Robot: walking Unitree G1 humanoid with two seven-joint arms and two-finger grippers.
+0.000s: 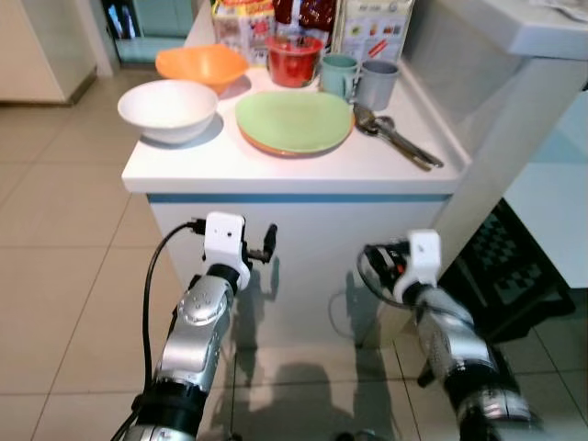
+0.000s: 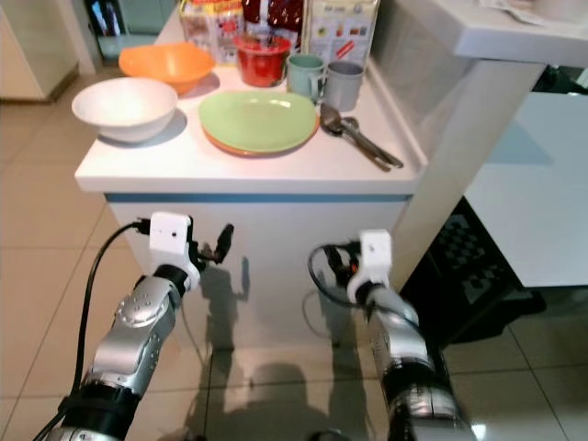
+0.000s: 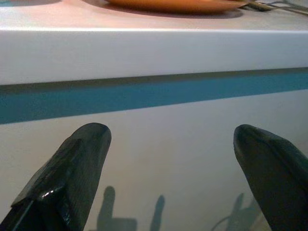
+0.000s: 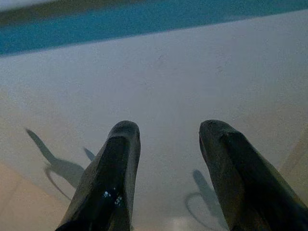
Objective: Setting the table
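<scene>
A white counter (image 1: 276, 170) carries a white bowl (image 1: 168, 108), an orange bowl (image 1: 200, 64), a green plate (image 1: 294, 120) lying on an orange plate, a red container (image 1: 295, 60), a teal mug (image 1: 338, 75), a grey mug (image 1: 377, 84) and metal spoons (image 1: 397, 136). Both arms are held below the counter's front edge, pointing at its white front panel. My left gripper (image 3: 171, 168) is open and holds nothing; the orange plate's rim shows above it. My right gripper (image 4: 169, 139) is open too, with a narrower gap, and faces the panel under the blue stripe.
Food boxes (image 1: 372, 28) stand along the counter's back. A white slanted post (image 1: 514, 138) rises right of the counter, with a black crate (image 1: 514, 266) on the floor beside it. Beige tiled floor (image 1: 64, 276) lies to the left.
</scene>
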